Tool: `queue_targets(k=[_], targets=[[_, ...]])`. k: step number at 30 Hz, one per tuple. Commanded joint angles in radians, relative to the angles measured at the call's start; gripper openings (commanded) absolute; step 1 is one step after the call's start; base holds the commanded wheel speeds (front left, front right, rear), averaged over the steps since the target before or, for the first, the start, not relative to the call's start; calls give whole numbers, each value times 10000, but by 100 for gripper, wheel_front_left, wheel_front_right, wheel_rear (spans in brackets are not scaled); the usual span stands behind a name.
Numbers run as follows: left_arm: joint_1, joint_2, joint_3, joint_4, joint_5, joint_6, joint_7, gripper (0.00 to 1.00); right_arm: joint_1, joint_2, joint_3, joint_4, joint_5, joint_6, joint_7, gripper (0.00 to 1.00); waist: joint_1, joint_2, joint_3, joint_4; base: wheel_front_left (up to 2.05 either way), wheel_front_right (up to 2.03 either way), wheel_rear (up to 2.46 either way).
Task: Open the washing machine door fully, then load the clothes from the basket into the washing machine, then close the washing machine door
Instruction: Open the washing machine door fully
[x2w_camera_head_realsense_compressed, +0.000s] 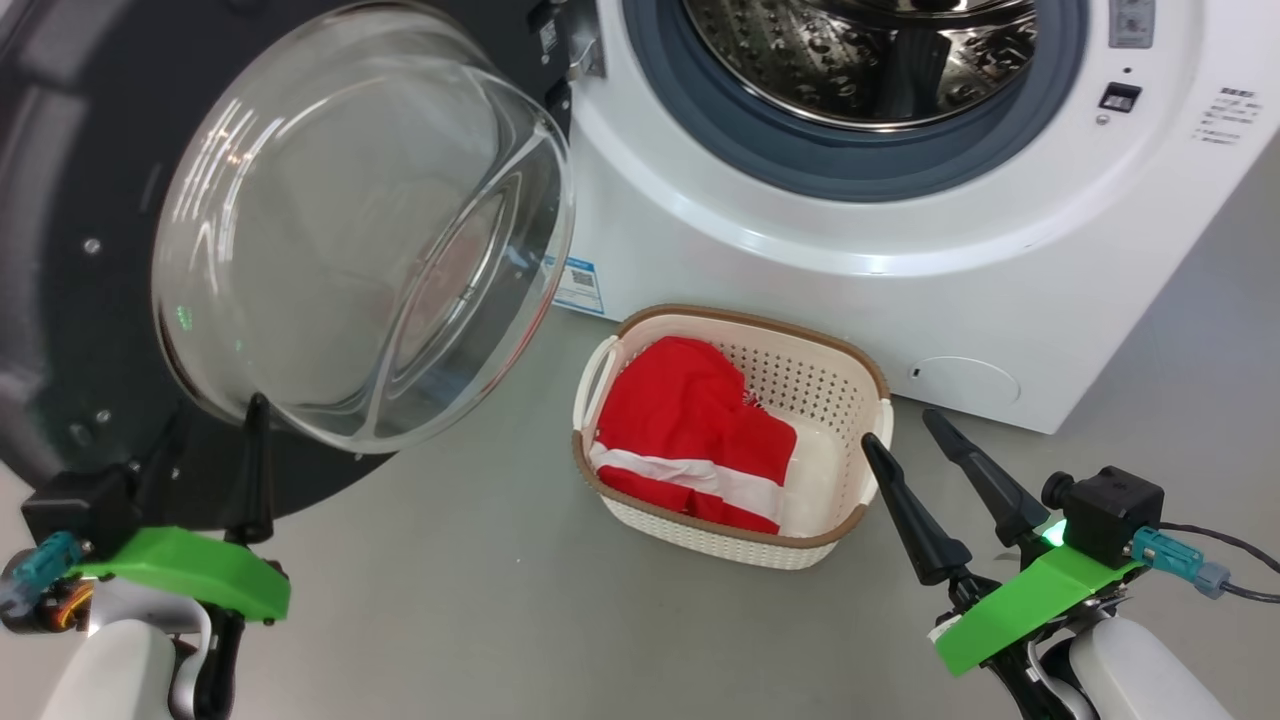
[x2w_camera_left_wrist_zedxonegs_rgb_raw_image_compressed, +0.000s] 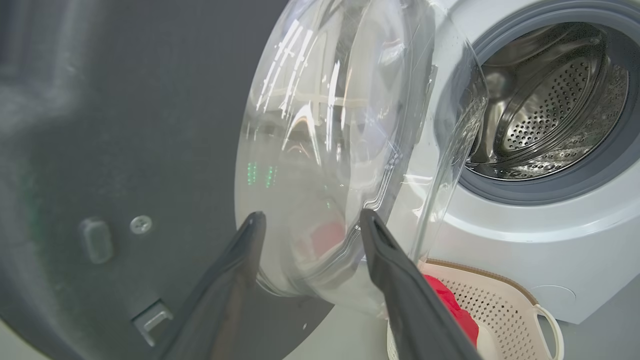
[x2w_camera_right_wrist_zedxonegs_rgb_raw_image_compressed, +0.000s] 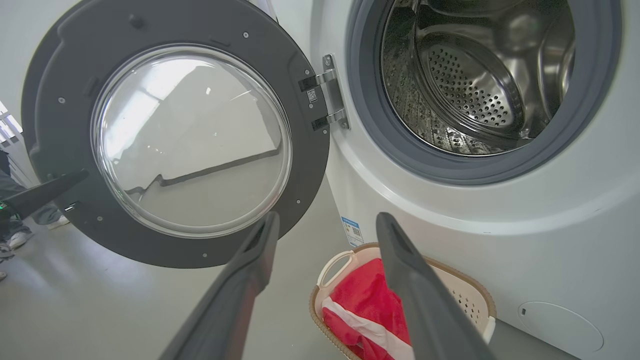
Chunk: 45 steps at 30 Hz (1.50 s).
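The washing machine door stands swung open to the left, its clear glass bowl bulging toward me. My left gripper is open just below the bowl's lower edge, close to the door's inner face, with nothing between its fingers. The washing machine shows its steel drum behind a grey-blue gasket. On the floor in front sits the basket holding the red, white-striped clothes. My right gripper is open and empty just right of the basket, near its rim.
The door hinge joins door and machine at the opening's left. A blue sticker and a round flap sit low on the machine front. Grey floor spreads before the basket. A person's shoes show at the far left.
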Motion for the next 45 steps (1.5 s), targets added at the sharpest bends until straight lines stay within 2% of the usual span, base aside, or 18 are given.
queue_targets(k=[1,10,20,38,45], targets=[[-7,489,334,-440,-35,120,-106,100,38,0,212,-217,65,16,-120,100,0,0,-93,-176,0,0,0],[930,591,250,-1970,-10,468,82,100,88,-15,250,-233,31,16,-120,100,0,0,-314,-928,0,0,0],[1700,460,67,-3445,85,979,278,100,130,-83,241,-290,-12,16,-120,100,0,0,-440,-1944,0,0,0],[2459,163,4,-4009,91,1313,54,100,299,-308,12,-315,-95,16,-120,100,0,0,-838,-3472,0,0,0],[2748,-13,191,-4025,-6,1251,-65,100,351,-396,-179,-300,-209,16,-120,100,0,0,-949,-3877,0,0,0]])
